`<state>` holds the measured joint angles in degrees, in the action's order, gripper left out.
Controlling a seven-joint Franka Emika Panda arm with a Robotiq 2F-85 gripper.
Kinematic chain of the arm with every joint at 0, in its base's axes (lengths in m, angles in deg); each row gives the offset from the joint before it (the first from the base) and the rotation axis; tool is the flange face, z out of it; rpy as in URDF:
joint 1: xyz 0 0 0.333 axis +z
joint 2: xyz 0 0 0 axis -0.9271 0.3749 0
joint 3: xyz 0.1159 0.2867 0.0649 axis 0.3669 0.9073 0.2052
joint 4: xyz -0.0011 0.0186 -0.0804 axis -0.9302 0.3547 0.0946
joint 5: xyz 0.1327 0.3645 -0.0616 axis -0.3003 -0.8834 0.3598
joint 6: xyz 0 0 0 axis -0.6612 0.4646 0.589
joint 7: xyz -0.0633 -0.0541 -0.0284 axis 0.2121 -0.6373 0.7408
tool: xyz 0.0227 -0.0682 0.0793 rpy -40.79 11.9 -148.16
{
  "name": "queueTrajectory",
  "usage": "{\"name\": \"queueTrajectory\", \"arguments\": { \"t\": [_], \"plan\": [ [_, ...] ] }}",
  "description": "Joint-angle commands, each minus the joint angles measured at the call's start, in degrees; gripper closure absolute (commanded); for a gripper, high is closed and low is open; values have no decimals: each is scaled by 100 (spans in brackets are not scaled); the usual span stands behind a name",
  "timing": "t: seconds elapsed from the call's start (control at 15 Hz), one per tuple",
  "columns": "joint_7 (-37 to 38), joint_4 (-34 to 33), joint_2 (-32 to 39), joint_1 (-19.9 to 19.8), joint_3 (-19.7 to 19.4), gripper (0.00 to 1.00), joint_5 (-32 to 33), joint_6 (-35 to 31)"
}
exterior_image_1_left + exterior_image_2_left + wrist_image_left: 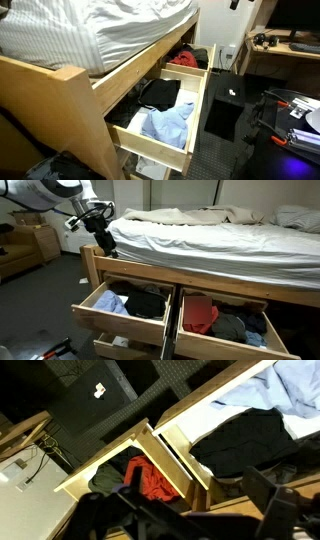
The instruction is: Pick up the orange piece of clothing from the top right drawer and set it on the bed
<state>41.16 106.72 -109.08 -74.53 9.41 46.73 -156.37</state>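
Note:
The orange piece of clothing (200, 313) lies crumpled at the left end of the top right drawer (222, 346), which is pulled open under the bed (200, 235). Dark clothes fill the remainder of that drawer. In the wrist view the orange clothing (155, 480) shows just above my gripper (190, 525), by its left finger, beside the drawer's wooden wall (110, 460). My gripper (105, 248) hangs open and empty in the air above the bed's left corner post, well away from the garment. In an exterior view the orange clothing (186, 58) is only a small patch in the far drawer.
The matching open drawer (120, 328) holds a light blue shirt (112, 303) and black clothes (147, 303). A lower drawer (118, 345) also juts out. A black cabinet (225, 100) and a desk (285, 50) stand across the aisle, with cables on the floor.

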Motion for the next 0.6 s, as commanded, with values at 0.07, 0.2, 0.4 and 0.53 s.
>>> {"name": "queueTrajectory", "arguments": {
  "t": [0.07, 0.2, 0.4, 0.53],
  "plan": [
    [50, -16, 20, 125, -107, 0, 64, 31],
    [50, -16, 20, 125, -107, 0, 64, 31],
    [50, -16, 20, 125, -107, 0, 64, 31],
    [679, 33, 71, -152, 32, 0, 347, -215]
  ]
}}
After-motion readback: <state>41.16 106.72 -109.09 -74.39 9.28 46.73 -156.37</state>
